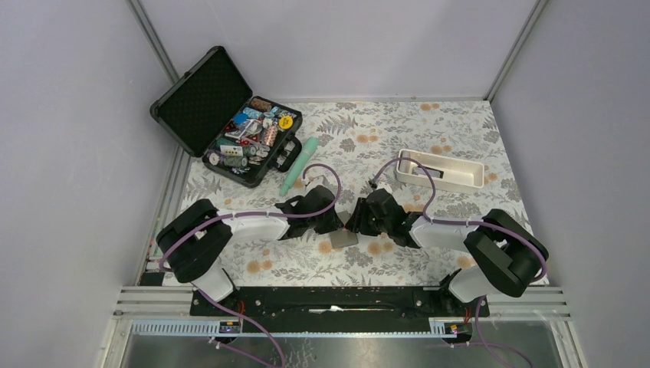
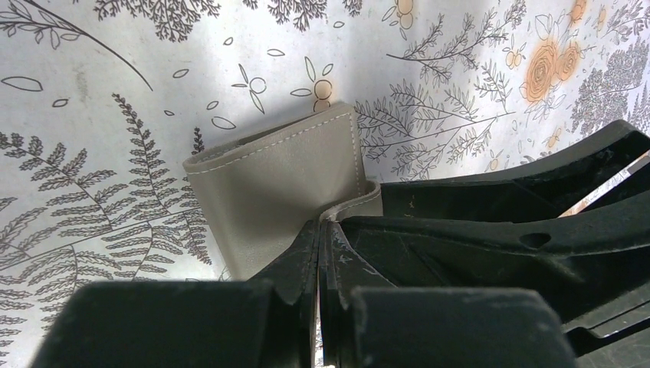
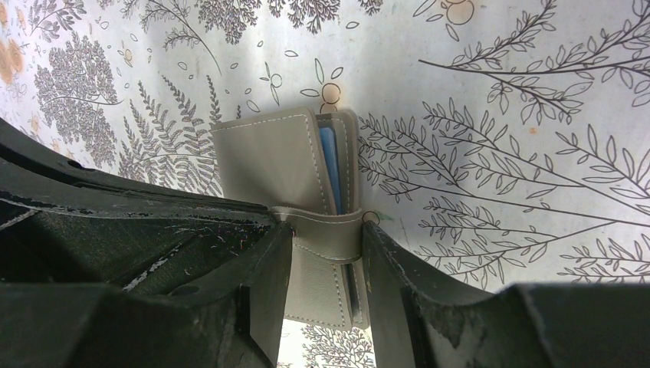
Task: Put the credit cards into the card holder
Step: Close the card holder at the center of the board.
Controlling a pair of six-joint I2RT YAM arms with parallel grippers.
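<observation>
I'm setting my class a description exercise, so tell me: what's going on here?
Mid-table, the robot is working on the card holder with both arms. The left gripper is shut on one flap of it, and the right gripper clasps its strapped edge from the other side. A blue credit card already sits inside a pocket.

The card holder (image 3: 280, 165) was greyish beige with pale stitching along its edges, and a blue credit card (image 3: 329, 159) showed inside it. The table cover (image 1: 429, 138) was white, printed with grey ferns and leaves and scattered orange flowers. The case (image 1: 201, 96) was black, the tube (image 1: 299, 165) mint green, the tray (image 1: 441, 170) white, and the cables (image 1: 253, 215) purple.
</observation>
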